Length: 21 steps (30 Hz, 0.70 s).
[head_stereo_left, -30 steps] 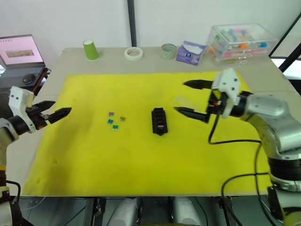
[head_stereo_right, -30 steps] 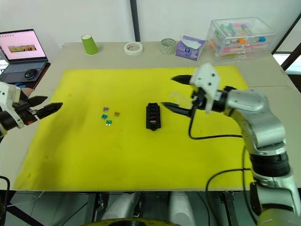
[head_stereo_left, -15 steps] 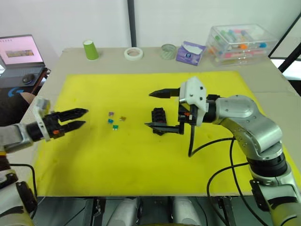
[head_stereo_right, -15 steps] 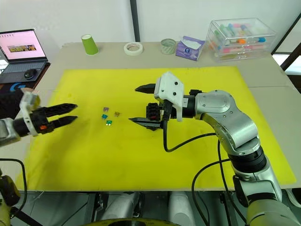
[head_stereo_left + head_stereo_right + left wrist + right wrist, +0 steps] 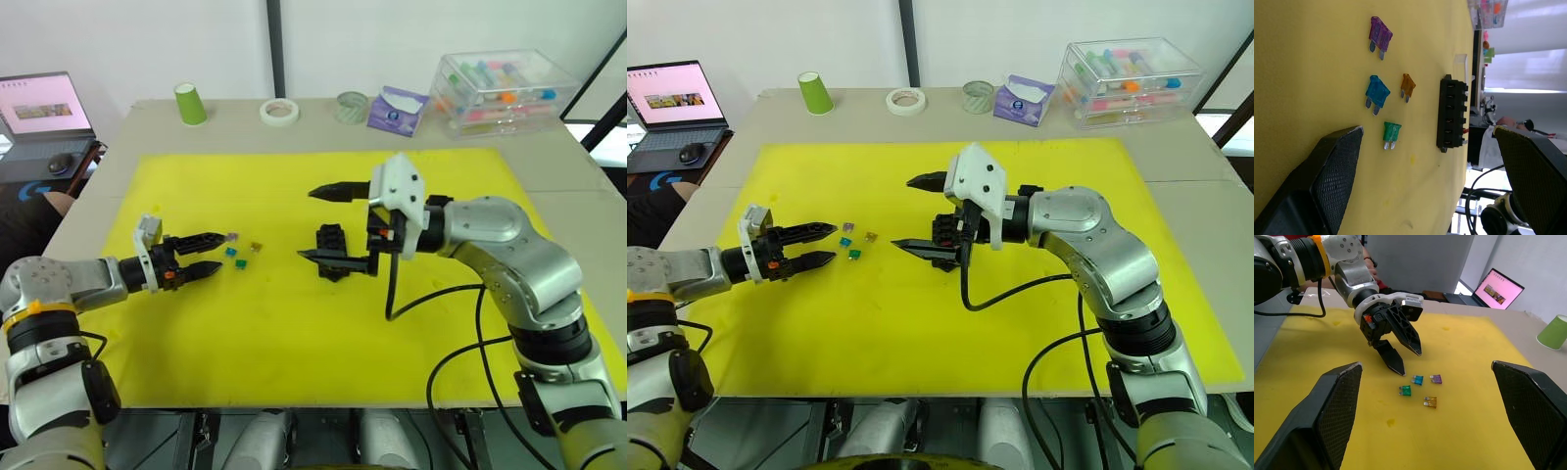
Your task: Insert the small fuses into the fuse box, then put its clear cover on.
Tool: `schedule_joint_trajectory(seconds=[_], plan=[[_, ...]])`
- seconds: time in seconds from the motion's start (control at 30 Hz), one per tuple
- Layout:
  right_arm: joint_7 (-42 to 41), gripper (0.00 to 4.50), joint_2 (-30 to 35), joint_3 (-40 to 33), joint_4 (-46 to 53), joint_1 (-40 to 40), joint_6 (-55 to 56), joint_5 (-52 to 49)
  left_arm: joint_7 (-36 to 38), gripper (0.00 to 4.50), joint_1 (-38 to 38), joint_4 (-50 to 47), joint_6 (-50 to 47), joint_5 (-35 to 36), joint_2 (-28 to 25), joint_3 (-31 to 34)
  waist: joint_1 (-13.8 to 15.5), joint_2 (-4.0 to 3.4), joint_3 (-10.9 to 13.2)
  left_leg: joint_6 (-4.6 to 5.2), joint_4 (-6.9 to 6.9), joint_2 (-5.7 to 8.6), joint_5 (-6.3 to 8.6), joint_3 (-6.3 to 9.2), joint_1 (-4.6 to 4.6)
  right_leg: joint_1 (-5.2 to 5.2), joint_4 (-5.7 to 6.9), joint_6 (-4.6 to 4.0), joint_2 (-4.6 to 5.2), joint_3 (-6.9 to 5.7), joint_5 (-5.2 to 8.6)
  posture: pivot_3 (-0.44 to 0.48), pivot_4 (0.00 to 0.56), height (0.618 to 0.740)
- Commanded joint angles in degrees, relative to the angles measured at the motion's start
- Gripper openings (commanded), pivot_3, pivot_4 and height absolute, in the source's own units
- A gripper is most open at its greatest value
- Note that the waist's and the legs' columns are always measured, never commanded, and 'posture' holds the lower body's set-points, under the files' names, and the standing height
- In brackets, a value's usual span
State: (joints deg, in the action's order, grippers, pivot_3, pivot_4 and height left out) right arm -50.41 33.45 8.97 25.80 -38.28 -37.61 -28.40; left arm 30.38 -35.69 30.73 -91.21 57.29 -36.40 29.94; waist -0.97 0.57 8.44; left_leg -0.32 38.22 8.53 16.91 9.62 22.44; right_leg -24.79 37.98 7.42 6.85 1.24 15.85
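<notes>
1. Left hand [image 5: 813, 245]: fingers apart, empty, held low over the yellow mat [image 5: 294, 333], with the loose fuses just past its fingertips.
2. Loose fuses: you have four to seat, namely purple fuse [image 5: 1380, 34], teal fuse [image 5: 1376, 92], orange-brown fuse [image 5: 1407, 85] and green fuse [image 5: 1391, 132], all flat on the mat and close together without touching.
3. Fuse box [image 5: 333, 252]: lies beyond the fuses from your left hand, on the mat well below your right hand. A red fuse seems seated in one slot; the other slots look empty.
4. Right hand [image 5: 911, 211]: fingers wide apart, held well above the mat, holding nothing.
5. Clear cover [image 5: 1461, 59]: lies just beyond the box, not yet fitted.
6. Progress: early, judging by this; four fuses and the cover remain.
</notes>
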Motion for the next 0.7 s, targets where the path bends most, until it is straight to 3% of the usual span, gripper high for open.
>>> schedule_joint_trajectory(seconds=[0.03,0.7], plan=[[0.7,4.49,-0.5,-1.1,2.0,-1.4,-0.6,-1.3,-0.4,4.5,-1.0,-0.1,2.1,-1.5,1.0,1.1,0.2,0.0,0.0,0.0,0.0,0.0,0.0,0.0,0.0,0.0,0.0,0.0,0.0,0.0,0.0,0.0,0.15,0.74],[1.6,4.49,-0.4,-1.9,2.2,-3.0,-2.3,-3.2,0.2,4.5,-3.6,3.6,6.3,-5.4,4.9,1.1,0.5,0.03,0.0,-0.01,0.07,0.02,-0.01,0.03,-0.01,0.09,0.0,0.0,0.02,-0.01,0.0,0.0,0.15,0.74]])
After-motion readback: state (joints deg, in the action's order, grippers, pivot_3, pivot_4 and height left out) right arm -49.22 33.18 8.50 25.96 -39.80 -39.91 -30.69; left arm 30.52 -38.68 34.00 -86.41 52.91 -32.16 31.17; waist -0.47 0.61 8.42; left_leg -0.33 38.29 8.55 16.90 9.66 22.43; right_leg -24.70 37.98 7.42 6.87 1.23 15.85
